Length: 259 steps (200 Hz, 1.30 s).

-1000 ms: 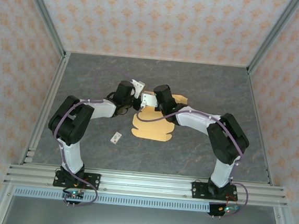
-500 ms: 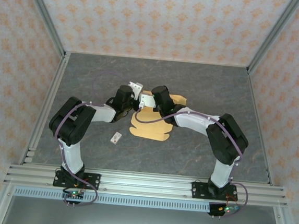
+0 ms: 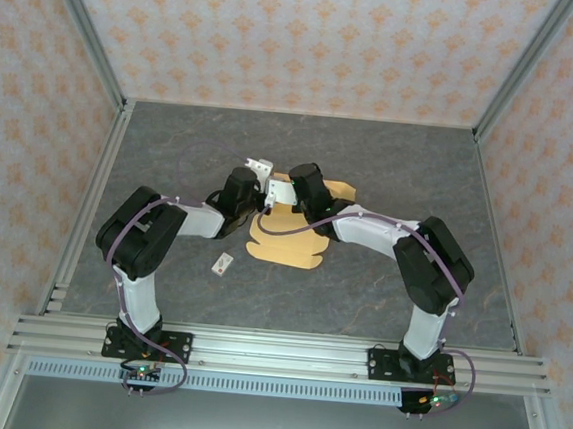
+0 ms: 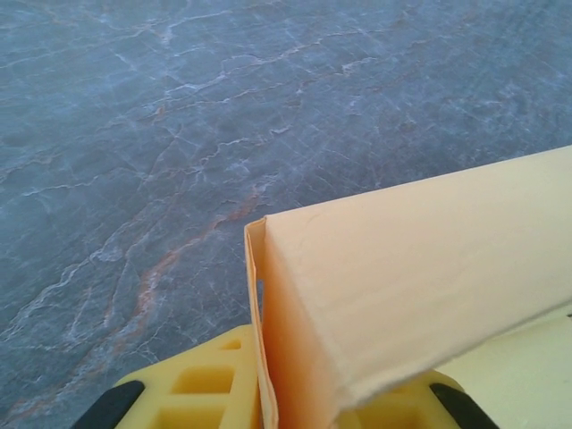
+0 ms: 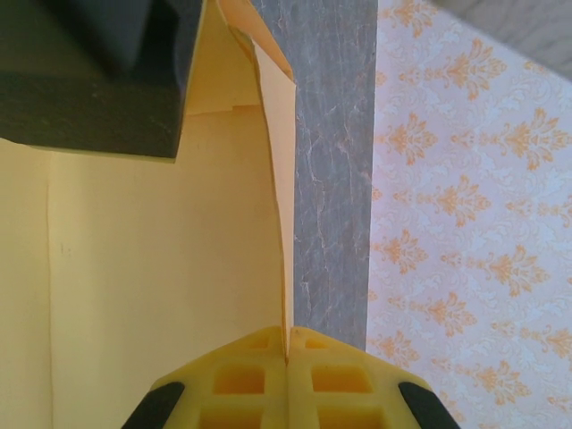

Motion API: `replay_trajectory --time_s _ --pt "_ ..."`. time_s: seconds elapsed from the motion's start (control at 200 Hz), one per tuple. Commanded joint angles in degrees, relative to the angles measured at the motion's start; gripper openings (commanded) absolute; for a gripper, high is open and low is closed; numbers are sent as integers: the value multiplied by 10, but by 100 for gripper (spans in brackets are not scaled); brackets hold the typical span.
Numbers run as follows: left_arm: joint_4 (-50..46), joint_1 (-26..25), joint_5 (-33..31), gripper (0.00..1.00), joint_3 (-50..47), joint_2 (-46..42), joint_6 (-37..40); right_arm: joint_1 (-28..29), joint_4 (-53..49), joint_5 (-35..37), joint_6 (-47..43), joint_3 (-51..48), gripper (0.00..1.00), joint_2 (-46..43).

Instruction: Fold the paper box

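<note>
Both left tool [image 4: 295, 393] and right tool [image 5: 286, 357] pinch the paper box [image 3: 284, 242].

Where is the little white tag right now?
In the top view, the white tag lies on the gray table, just left of the paper box and a bit nearer the robot's bases.

The centre of the grey marbled table [image 3: 391, 163] is blocked by the partly folded orange-tan paper box [image 3: 288, 250]; broad margins are left free around it.
</note>
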Motion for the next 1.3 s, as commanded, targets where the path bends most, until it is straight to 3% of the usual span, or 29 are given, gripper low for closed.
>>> replay_trajectory --time_s 0.0,0.41,0.746,1.181,1.291 --pt "-38 -10 -92 16 -15 16 -10 -2 -14 9 8 13 0 -2" --pt "-82 -36 -240 15 9 26 -82 -2 -23 2 17 10 0 -9" --pt "-65 -39 -217 15 4 27 -83 -2 -23 9 17 9 0 -7" --pt "-167 -48 -352 11 42 26 -145 -2 -35 3 29 15 0 -8" --pt "-173 -49 -356 11 48 47 -146 -2 -38 1 30 18 0 -7"
